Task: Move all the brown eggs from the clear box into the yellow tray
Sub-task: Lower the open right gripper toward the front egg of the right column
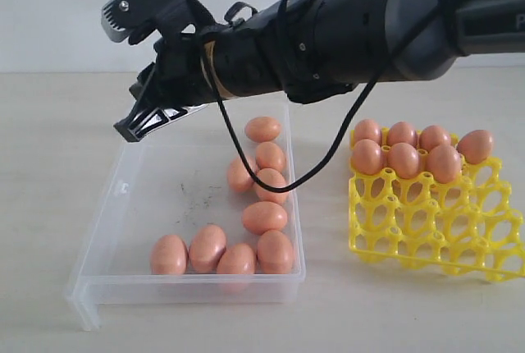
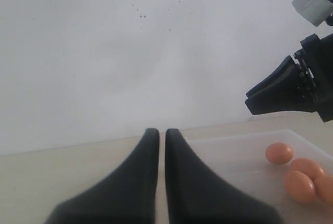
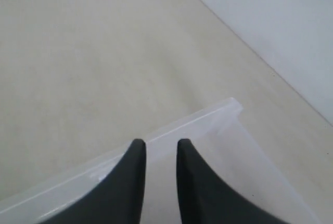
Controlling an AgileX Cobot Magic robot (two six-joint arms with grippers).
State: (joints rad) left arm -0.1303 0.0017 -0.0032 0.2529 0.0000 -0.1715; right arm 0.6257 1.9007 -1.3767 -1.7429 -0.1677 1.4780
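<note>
- I see a big black arm (image 1: 353, 33) reaching over the table (image 1: 394, 312) to the clear box (image 1: 189, 287).
- The right gripper (image 3: 159, 143) hangs over the far left corner of the box.
- Its two black fingers (image 3: 130, 182) have a small gap between them. Nothing is in the gap.
- The rim of the box runs right under those fingertips. They do not touch it.
- The brown eggs (image 1: 264, 217) in the box are not near the fingers. They lie off to the right of them and closer to me.
- I count nine eggs in the box. Five sit along the right wall and four sit in a row by the front wall.
- The floor of the box under the fingers is bare, with some dark specks.
- The yellow tray (image 1: 426, 238) is well apart from the fingers, past the right side of the box.
- Seven eggs sit in the back cups of the tray. The front cups have no eggs.
- A black cable (image 1: 328, 156) hangs down from the arm in a loop over the box.
- The left gripper (image 2: 161, 132) has its fingers almost pressed together, with only a thin slit. It holds nothing.
- The near end of the box is well away from the left fingertips, and the eggs lie farther along from them.
</note>
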